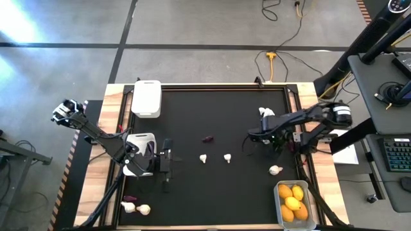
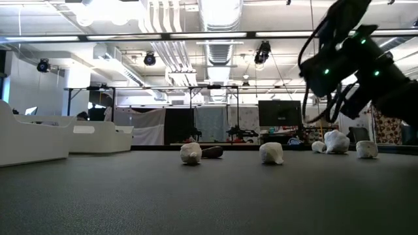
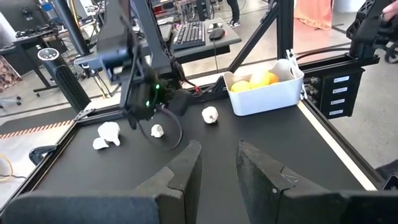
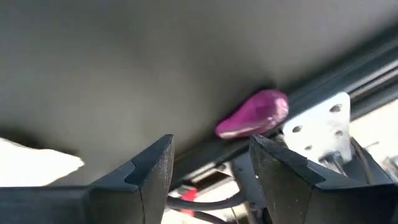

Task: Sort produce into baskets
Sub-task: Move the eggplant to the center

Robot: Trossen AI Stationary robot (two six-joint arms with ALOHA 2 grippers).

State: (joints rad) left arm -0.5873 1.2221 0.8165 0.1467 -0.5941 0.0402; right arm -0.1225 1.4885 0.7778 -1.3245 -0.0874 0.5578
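1. The produce is scattered. A purple eggplant piece (image 4: 255,114) lies at the mat's edge, close against the black frame rail and beside a white metal bracket (image 4: 323,124), right ahead of the right gripper (image 4: 208,168). Another dark eggplant piece (image 1: 207,138) sits mid-mat, with two garlic bulbs (image 1: 203,158) (image 1: 227,158) just below it in the high view and a third (image 1: 275,170) near the fruit basket.

2. The baskets: one white tub (image 1: 146,98) stands at the mat's far-left corner, a second (image 1: 140,153) sits at the left edge by the left arm, and the third basket (image 1: 293,204) at the near-right corner already holds yellow and orange fruits (image 1: 292,199).

3. The right gripper (image 1: 252,136) hovers over the right half of the mat, fingers spread moderately and empty, framing the purple piece in its wrist view.

4. The left gripper (image 3: 217,165) waits at the left edge beside the second tub, fingers narrow with nothing between them.

5. Risks, as I judge them: the purple piece lies hard against the rail (little room for a finger on that side), so a descending finger could strike the rail or bracket, or nudge the piece off the mat. Its rounded, tapered shape could also squirt out of a grip closed off-centre.
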